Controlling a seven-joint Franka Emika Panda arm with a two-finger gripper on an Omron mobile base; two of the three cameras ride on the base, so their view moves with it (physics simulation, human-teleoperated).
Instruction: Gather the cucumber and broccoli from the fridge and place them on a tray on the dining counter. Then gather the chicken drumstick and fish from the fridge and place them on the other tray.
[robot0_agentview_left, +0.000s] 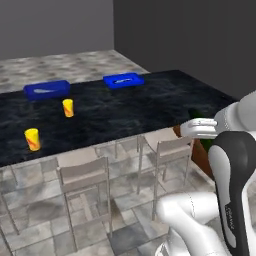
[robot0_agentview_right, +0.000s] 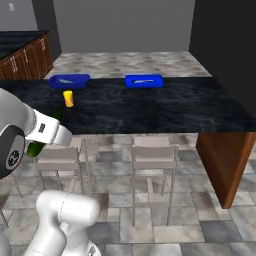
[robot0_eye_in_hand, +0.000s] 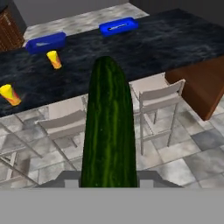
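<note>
Dining counter (robot0_agentview_left: 150, 107), two blue trays (robot0_agentview_left: 47, 89)

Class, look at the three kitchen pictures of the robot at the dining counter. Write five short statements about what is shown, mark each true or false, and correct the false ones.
1. The gripper holds a cucumber. True.
2. Two blue trays stand on the dark counter. True: a left tray and a right tray.
3. The cucumber already lies on a tray. False: it is in the gripper, out over the chairs and floor in front of the counter.
4. Two yellow cups stand on the counter. True: a far cup and a near cup.
5. The chairs are stacked on top of the counter. False: they stand on the floor, at its near edge.
</note>
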